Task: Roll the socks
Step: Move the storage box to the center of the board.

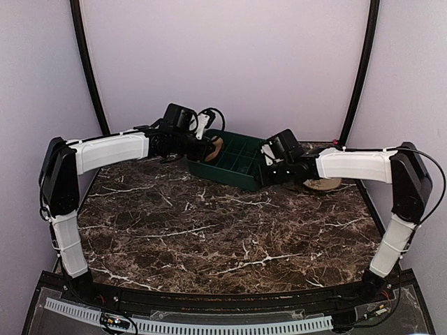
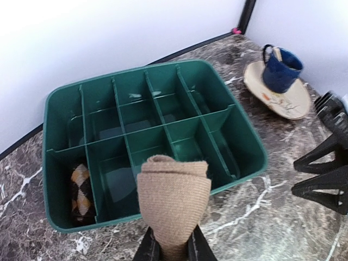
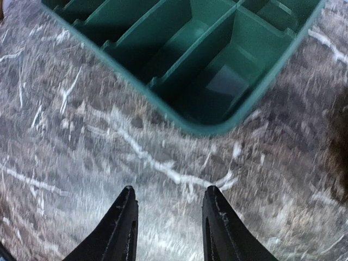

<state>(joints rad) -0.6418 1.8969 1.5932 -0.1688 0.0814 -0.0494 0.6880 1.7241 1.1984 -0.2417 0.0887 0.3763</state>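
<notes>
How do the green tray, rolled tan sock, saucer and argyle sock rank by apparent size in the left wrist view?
1. green tray
2. rolled tan sock, nearest the camera, so its lead over the saucer is unsure
3. saucer
4. argyle sock, partly hidden in a tray compartment

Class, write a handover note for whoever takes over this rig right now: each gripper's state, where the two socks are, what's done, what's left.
Left gripper: shut on the rolled tan sock, held up at the green tray's edge.
Right gripper: open, empty, over the marble table by a tray corner.
Argyle sock: looks rolled, sitting in a corner compartment of the tray.
Done: both socks look rolled, one stowed.
Left: probably set the tan sock in a compartment and let go.
</notes>
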